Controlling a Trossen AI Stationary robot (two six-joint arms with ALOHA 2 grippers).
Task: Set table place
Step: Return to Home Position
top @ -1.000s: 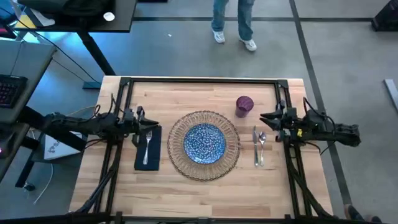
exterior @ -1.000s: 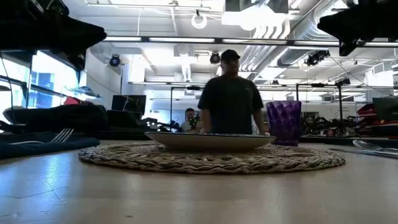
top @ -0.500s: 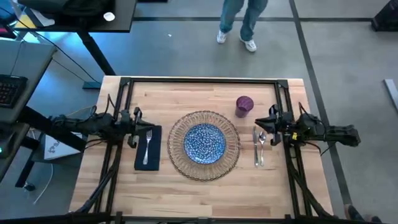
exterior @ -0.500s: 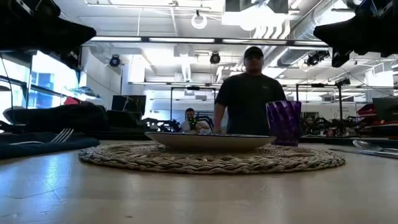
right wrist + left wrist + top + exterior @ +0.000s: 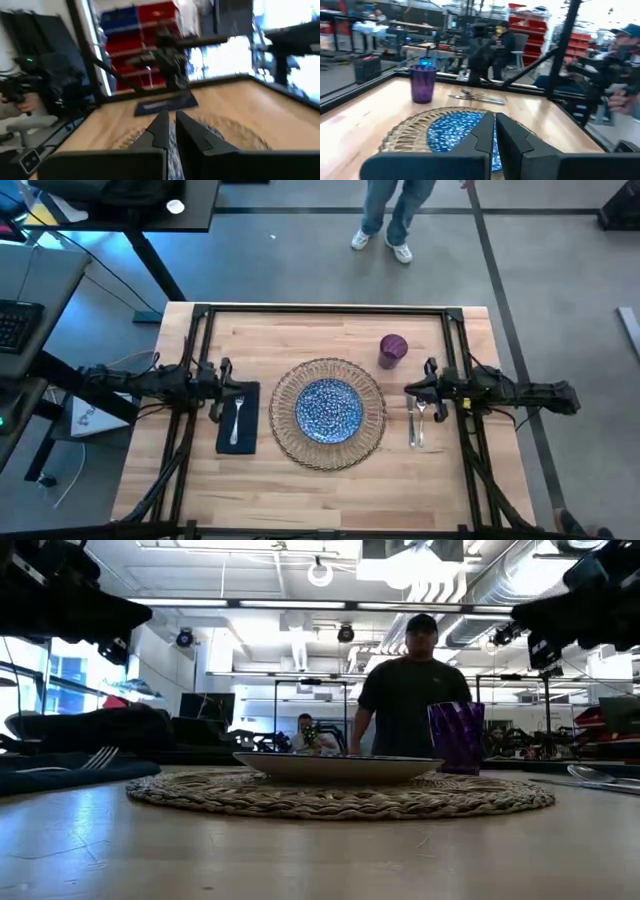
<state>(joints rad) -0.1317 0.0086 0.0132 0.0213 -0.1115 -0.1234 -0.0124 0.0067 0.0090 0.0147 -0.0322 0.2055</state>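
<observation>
We judge the place laid.
Our right pincer (image 5: 413,390), closed, hovers above the spoon and knife (image 5: 412,427), lying crosswise beneath it; our left pincer (image 5: 221,379), closed too, sits beside the napkin (image 5: 238,425).

Woven wicker mat (image 5: 284,415), glossy plate (image 5: 329,408), matt wood table (image 5: 330,500)

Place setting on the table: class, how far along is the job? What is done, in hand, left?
Done: plate on mat, fork on napkin, knife and spoon opposite, cup beyond. In hand: nothing; left gripper and right gripper hang shut, empty. Left: probably only parking the arms.
</observation>
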